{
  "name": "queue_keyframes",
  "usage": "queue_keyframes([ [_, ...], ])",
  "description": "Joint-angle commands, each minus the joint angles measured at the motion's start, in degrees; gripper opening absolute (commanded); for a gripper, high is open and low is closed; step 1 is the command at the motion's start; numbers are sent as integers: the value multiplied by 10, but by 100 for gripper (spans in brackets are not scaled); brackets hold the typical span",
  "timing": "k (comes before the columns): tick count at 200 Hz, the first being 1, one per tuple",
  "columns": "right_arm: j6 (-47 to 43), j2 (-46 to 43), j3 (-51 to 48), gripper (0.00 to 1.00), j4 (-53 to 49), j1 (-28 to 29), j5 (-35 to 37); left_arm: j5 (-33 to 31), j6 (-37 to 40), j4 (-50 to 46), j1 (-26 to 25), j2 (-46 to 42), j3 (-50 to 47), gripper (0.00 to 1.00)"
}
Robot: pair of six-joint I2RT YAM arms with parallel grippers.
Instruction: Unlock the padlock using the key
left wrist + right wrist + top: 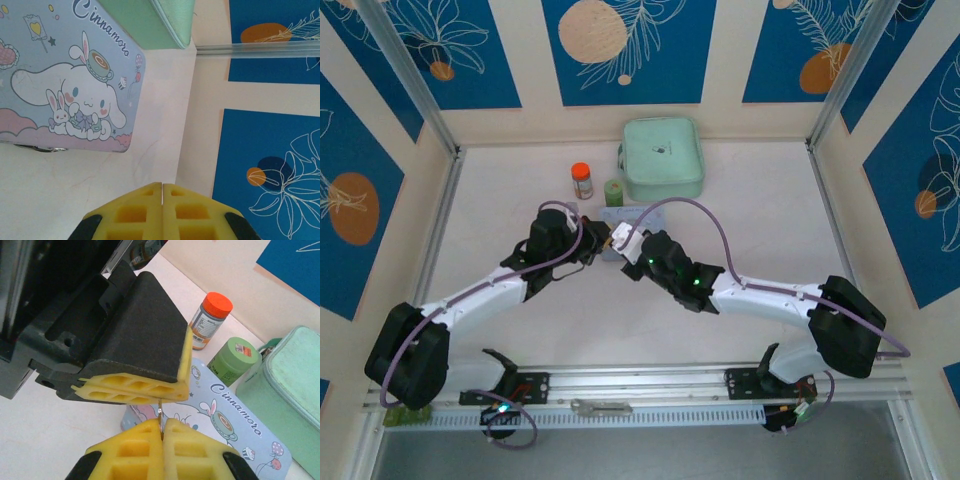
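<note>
Clearly the two arms meet at the middle of the white table [35, 440]. On the left, the left gripper [162, 196] has its yellow foam pads pressed flat together. I cannot tell whether it pinches anything.

Just below those pads in the right wrist view stands a thin sliver of grey metal, which I take for the key [160, 412]. Its top touches the left pads and its lower end vanishes into the right gripper [162, 432], which is clenched on it.

Behind the grippers come an orange-capped plastic bottle [212, 320] and a small green jar [232, 357], and below the grippers lies the pale blue rectangular tin with a cartoon rabbit lid [235, 430]. Furthest right is a mint-green zipped case [292, 385].

From the left wrist, a small dark object with a metallic glint [37, 147] peeps from under the tin's edge. This is probably the padlock, though too little shows to be sure.

The key looks light, stiff and slick, so it is likely to swivel in soft foam. It is best pinched flat across its broad head, leaving the blade free. The padlock should be dense for its size and apt to slide or swing. I would grip it across the flat faces of its body, with the keyhole exposed.
</note>
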Motion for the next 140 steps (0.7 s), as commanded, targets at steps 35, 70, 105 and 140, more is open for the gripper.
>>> queue_keyframes([
  [35, 190, -100, 22, 50, -93, -73, -209, 9, 161, 61, 18, 9, 34, 0],
  [70, 390, -146, -3, 59, -66, -235, -461, 120, 299, 132, 28, 26, 63, 0],
  [105, 506, -129, -30, 58, 26, -318, -607, 185, 352, 201, 29, 18, 61, 0],
  [140, 574, -79, -36, 52, 126, -324, -675, 211, 333, 272, 28, 17, 45, 0],
])
